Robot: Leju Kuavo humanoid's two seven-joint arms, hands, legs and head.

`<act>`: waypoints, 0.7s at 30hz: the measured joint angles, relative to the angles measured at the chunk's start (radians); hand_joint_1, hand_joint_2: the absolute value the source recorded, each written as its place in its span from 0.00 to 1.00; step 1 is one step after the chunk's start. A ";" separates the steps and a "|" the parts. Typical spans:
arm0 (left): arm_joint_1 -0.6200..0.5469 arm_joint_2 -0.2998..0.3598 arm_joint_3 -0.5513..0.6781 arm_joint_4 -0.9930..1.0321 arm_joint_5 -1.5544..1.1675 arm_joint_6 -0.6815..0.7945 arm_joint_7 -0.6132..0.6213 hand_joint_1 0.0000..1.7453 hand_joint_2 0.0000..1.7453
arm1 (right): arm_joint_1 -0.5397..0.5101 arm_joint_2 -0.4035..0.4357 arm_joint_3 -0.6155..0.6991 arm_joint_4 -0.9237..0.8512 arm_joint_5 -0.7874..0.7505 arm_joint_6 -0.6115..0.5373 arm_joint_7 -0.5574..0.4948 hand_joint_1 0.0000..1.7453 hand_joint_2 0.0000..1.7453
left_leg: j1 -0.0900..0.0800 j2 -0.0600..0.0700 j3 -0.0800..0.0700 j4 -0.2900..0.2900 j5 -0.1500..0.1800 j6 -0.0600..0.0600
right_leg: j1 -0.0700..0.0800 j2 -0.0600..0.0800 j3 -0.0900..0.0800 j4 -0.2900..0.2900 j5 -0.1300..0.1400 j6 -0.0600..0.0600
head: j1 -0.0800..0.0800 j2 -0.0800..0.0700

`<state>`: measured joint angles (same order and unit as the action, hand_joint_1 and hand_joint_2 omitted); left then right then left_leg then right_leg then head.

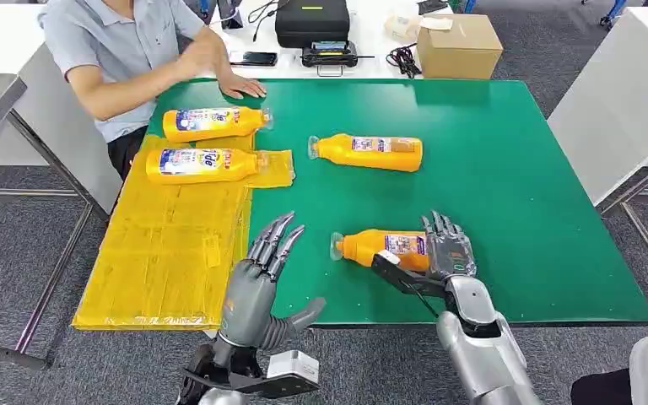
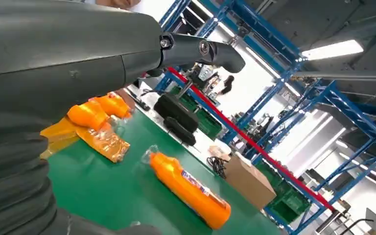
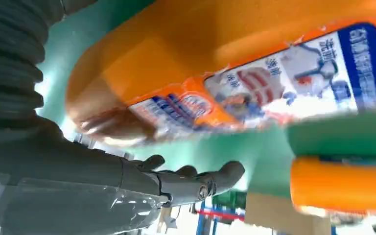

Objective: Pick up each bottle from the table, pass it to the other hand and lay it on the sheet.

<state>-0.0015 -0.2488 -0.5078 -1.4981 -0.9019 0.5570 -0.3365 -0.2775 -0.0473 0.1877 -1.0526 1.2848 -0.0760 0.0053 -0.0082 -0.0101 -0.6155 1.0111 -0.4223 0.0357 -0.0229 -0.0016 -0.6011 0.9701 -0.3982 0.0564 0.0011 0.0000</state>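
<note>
Four orange bottles lie on their sides. Two of them (image 1: 211,122) (image 1: 202,162) rest at the far end of the yellow sheet (image 1: 169,253), on the left of the green table mat (image 1: 515,211). A third bottle (image 1: 371,152) (image 2: 191,188) lies mid-mat. The nearest bottle (image 1: 380,246) (image 3: 225,73) lies near the front edge. My right hand (image 1: 447,249) straddles its base end, with fingers (image 3: 196,183) straight on the far side, thumb on the near side and a gap to the bottle. My left hand (image 1: 261,270) hovers with fingers stretched, holding nothing, at the sheet's right edge.
A person sits at the far left with a hand (image 1: 240,84) flat on the mat beside the sheet. Behind the mat are a cardboard box (image 1: 460,46), a black case (image 1: 312,21), a controller (image 1: 329,55) and a phone (image 1: 253,57). A white table (image 1: 624,93) stands on the right.
</note>
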 measured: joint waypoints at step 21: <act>-0.008 0.005 -0.016 0.010 0.026 0.008 -0.007 0.00 1.00 | -0.090 -0.067 0.067 0.143 -0.021 0.060 0.011 1.00 1.00 | 0.000 0.000 0.006 0.000 0.000 0.000 | 0.000 0.000 0.006 0.000 0.000 0.000 | 0.000 0.000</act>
<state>-0.0090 -0.2441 -0.5241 -1.4881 -0.8762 0.5646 -0.3437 -0.3670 -0.1144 0.2544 -0.9094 1.2638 -0.0164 0.0168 -0.0082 -0.0102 -0.6091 1.0112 -0.4223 0.0358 -0.0228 -0.0017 -0.5952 0.9697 -0.3982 0.0564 0.0011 0.0000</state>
